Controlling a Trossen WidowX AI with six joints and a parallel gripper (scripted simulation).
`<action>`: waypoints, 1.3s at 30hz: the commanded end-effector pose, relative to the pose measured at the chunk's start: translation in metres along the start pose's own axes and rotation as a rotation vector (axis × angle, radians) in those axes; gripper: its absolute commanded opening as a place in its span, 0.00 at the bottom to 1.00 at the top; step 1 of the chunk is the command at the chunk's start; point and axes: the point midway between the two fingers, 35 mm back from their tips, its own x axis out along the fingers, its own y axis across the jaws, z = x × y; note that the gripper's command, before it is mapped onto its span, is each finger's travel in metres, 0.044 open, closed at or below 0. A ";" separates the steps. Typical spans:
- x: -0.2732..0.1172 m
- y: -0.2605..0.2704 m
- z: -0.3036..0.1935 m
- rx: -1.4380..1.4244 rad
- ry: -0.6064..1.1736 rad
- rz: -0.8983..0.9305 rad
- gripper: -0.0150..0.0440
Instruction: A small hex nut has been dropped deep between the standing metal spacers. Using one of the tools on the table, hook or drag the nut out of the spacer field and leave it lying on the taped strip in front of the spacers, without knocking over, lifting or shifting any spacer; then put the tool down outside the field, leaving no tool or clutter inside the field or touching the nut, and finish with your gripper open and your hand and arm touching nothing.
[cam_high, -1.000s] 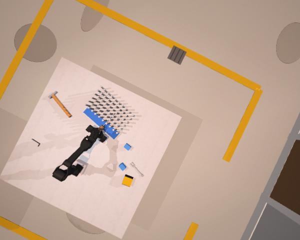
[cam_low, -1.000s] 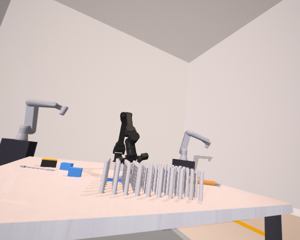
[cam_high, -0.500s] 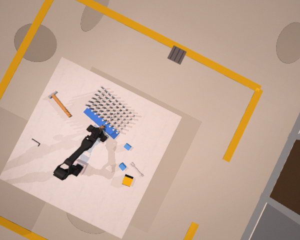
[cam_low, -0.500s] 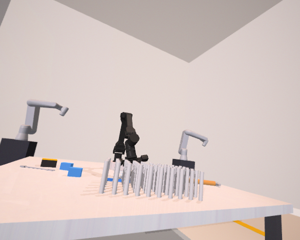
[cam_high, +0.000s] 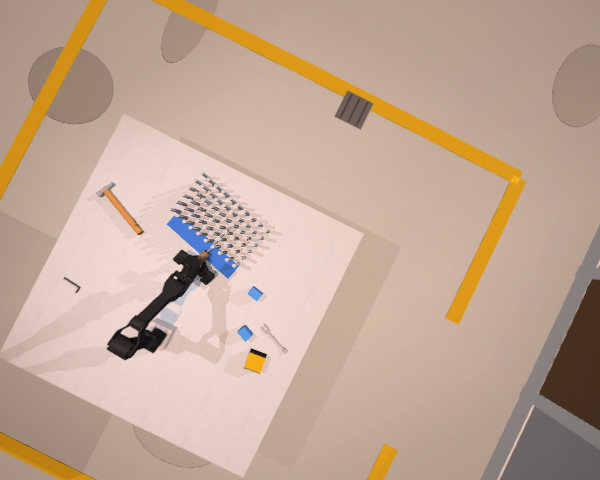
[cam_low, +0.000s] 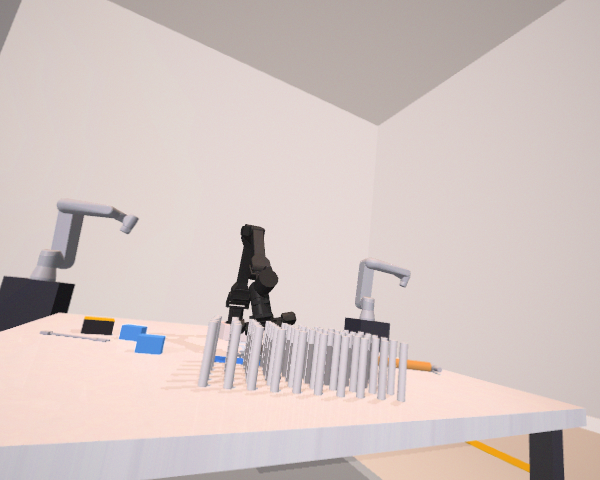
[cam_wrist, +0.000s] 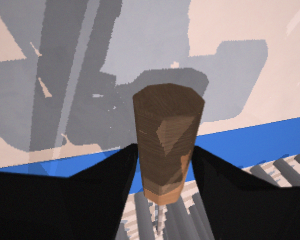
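Note:
My gripper (cam_high: 204, 256) (cam_wrist: 164, 150) is shut on a brown wooden handle (cam_wrist: 167, 132). A thin metal shaft (cam_wrist: 159, 216) runs from the handle down among the nearest metal spacers (cam_high: 233, 265) (cam_low: 232, 355) (cam_wrist: 145, 215) in the wrist view. The shaft's far end is too small to make out. The gripper is above the blue taped strip (cam_high: 185, 232) (cam_low: 223, 359) (cam_wrist: 240, 145), at the front edge of the spacer field. The spacers stand upright in dense rows. I cannot make out the hex nut in any view.
A hammer (cam_high: 122, 211) (cam_low: 412, 364) lies left of the field in the overhead view, and a black hex key (cam_high: 71, 283) near the left edge. To the right are two blue blocks (cam_high: 255, 293) (cam_high: 244, 333), a wrench (cam_high: 274, 338) (cam_low: 75, 336) and a yellow-and-black block (cam_high: 255, 362) (cam_low: 97, 326).

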 end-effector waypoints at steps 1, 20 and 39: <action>-0.002 -0.002 0.000 -0.006 0.007 -0.008 0.25; -0.004 -0.001 0.011 -0.005 0.005 -0.007 0.25; -0.007 0.001 0.021 -0.003 0.004 -0.006 0.25</action>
